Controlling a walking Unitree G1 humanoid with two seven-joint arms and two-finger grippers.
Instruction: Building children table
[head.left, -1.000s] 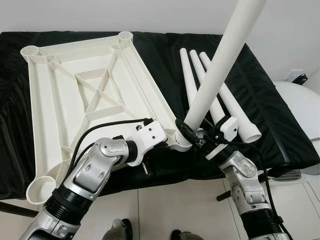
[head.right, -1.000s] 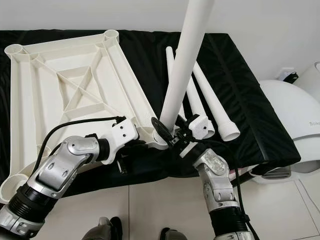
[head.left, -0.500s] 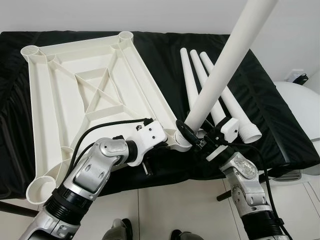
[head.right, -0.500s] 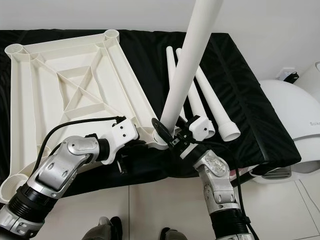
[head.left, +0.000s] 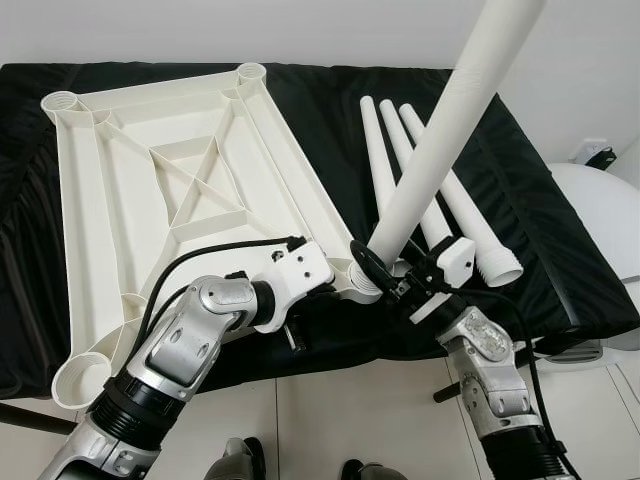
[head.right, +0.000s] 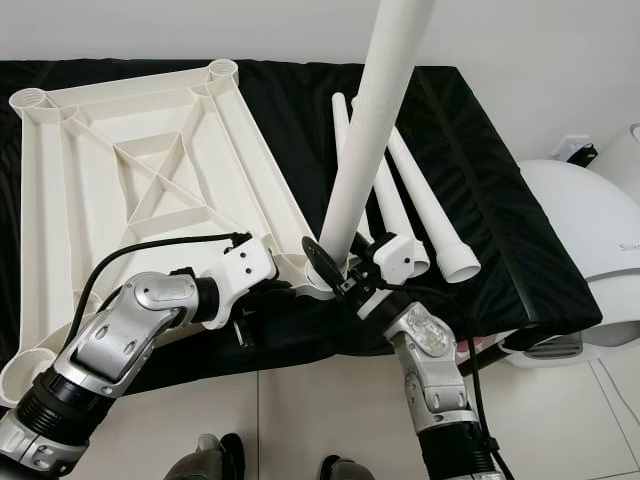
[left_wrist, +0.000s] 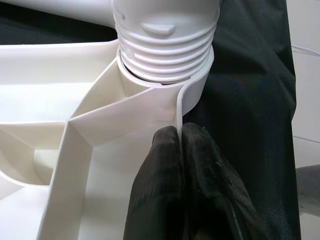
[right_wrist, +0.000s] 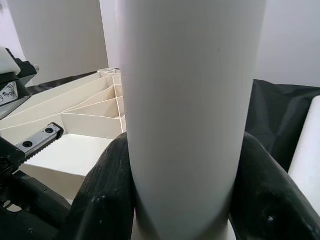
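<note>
Between the two black fingers (right_wrist: 260, 195) of the right gripper (right_wrist: 182, 200) stands a big white table leg (head.left: 440, 130), and the fingers squeeze it tight, one on each side. The leg points up and leans away from the robot. Its ridged bottom end (left_wrist: 165, 45) sits in the round corner hole (left_wrist: 197, 85) of the white table top (head.left: 170, 190). The table top lies upside down on a black cloth (head.left: 540, 200) that covers the desk, so its ribs and crossed bars show. Just below that corner hole, the left gripper (left_wrist: 179, 150) pinches the thin edge wall of the table top, and its two fingers (left_wrist: 157, 170) are pressed together on that wall. So the left gripper is right next to the bottom of the leg, and the right gripper is just on the other side of it, a bit higher up. Past the right gripper's fingers, three more white legs (head.left: 405, 150) lie side by side on the black cloth, with their wide ends toward the robot. A round white thing (head.left: 600, 210) sits off the right end of the desk. The floor (head.left: 350, 410) below has pale tiles.
</note>
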